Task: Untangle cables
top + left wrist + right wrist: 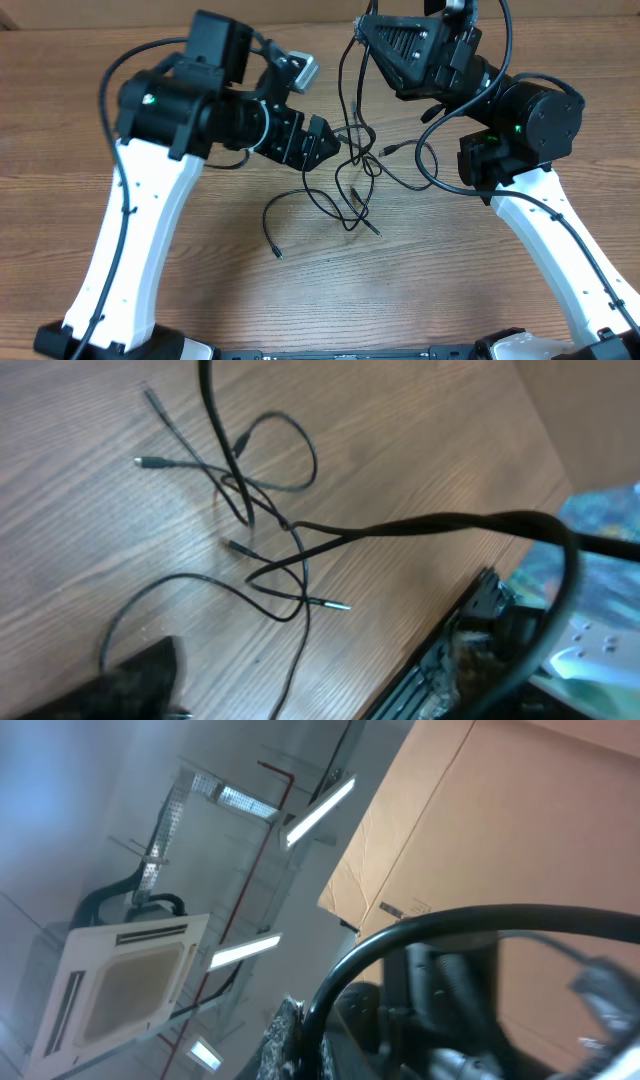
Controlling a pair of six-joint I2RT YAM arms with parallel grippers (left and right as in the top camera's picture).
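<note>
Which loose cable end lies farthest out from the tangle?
The plug end at the lower left of the overhead view, lying alone at the tip of a long arc. The other ends, such as the silver-tipped end, stay close to the tangle.

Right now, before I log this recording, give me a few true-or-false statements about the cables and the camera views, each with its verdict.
1. The table under the cables is wooden. True.
2. Each cable lies well apart from the others. False: they cross one another in a tangle at the middle.
3. The right wrist camera looks down at the tangle. False: it points up at ceiling lights.
4. A silver-tipped plug shows in the left wrist view. True.
</note>
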